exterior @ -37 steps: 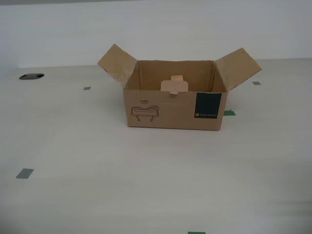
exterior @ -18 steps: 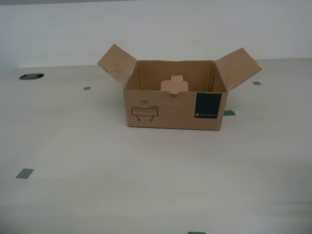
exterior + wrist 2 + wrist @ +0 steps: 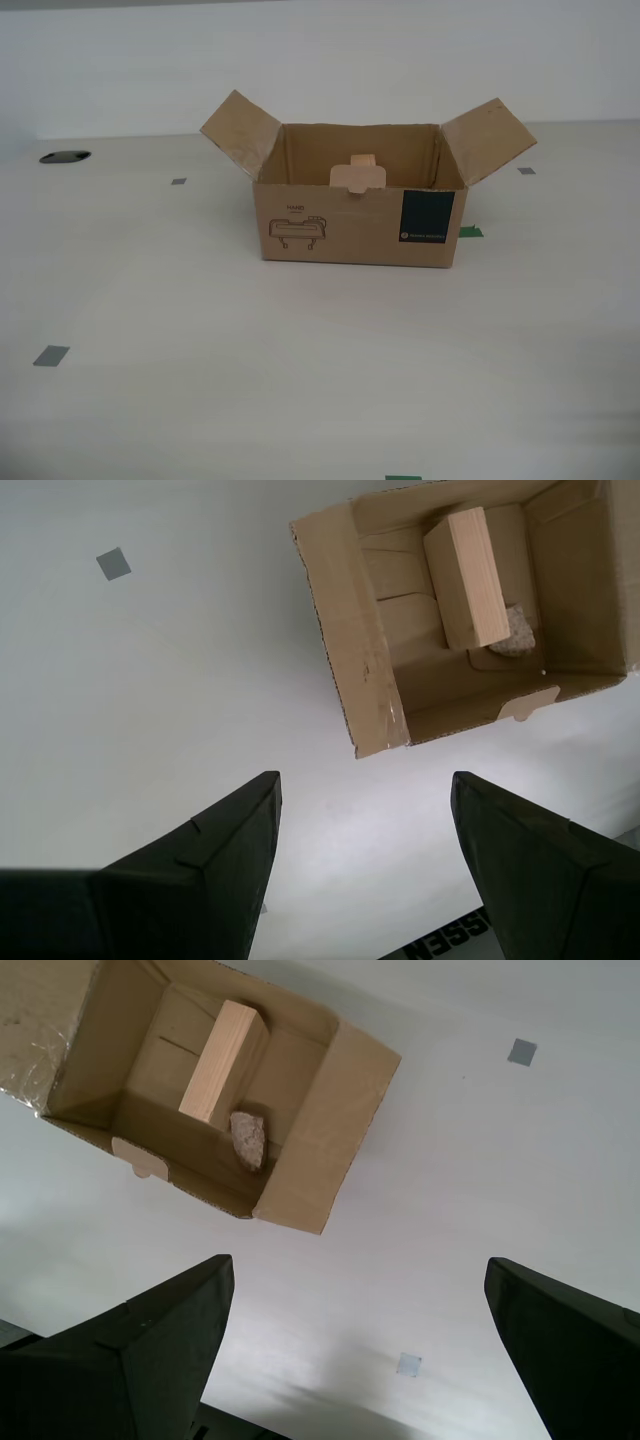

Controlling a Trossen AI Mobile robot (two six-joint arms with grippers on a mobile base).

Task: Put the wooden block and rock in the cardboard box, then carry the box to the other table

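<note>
The cardboard box (image 3: 358, 205) sits in the middle of the smooth pale table (image 3: 200, 330), with its two side flaps sticking up and out like wings. It is brown, with a black line drawing and a dark teal label on the front, and a pale tab pokes up inside. The wooden block (image 3: 223, 1062) is already in the box, lying long and pale with thin grain lines. The rock (image 3: 248, 1138) is in there too, small, rough and pinkish-grey, right beside the block. The box looks light and a bit bendy, so a hard squeeze could crush its walls. The rock and block may slide when it tips. I think the best hold is one gripper on each short side, under the flaps. The robot's first gripper (image 3: 355, 1345) hangs above the table, wide open and holding nothing. Its second gripper (image 3: 365, 855) is also wide open and empty, near the box.
</note>
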